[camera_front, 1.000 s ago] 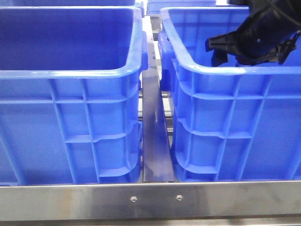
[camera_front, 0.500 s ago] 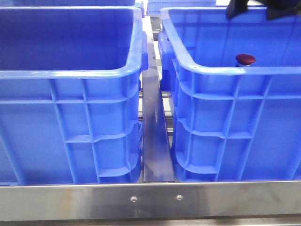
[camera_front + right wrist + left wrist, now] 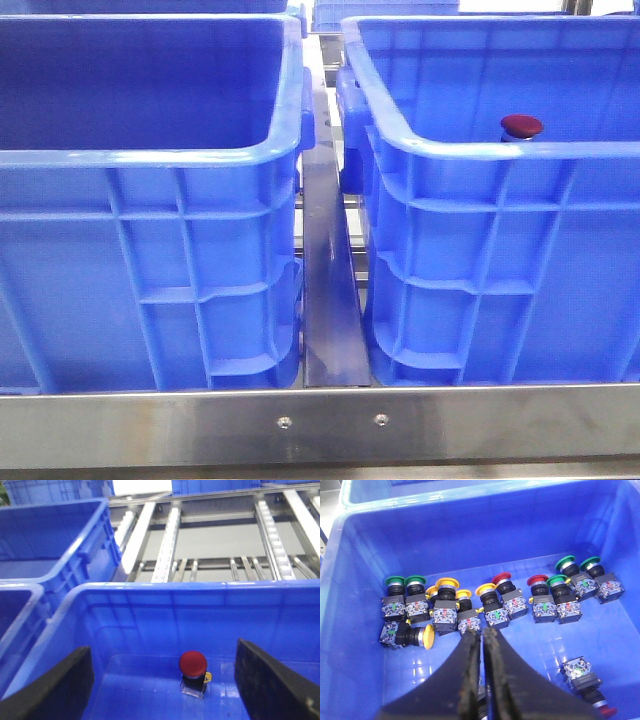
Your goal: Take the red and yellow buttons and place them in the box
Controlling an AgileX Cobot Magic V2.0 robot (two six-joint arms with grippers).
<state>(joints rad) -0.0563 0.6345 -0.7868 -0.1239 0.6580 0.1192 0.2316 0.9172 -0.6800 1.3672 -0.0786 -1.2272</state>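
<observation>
A red button [image 3: 521,125] stands upright inside the right blue crate [image 3: 500,200]; only its cap shows above the rim. In the right wrist view the same button [image 3: 193,663] sits on the crate floor, and my right gripper [image 3: 162,650] is open and empty above it, fingers wide on either side. My left gripper [image 3: 483,634] is shut and empty, hovering over a crate [image 3: 365,645] that holds several buttons. Among them are yellow ones [image 3: 446,583] and red ones [image 3: 503,577]. One yellow button [image 3: 425,637] lies on its side close to the fingertips. Neither gripper shows in the front view.
A second blue crate [image 3: 150,150] stands at the left of the front view, with a metal rail [image 3: 330,300] between the two. Green buttons [image 3: 395,581] lie among the others. More crates [image 3: 50,535] and roller rails [image 3: 165,545] lie beyond the right crate.
My right arm rose out of the right crate and left the front view. The red button stayed behind on the crate floor.
</observation>
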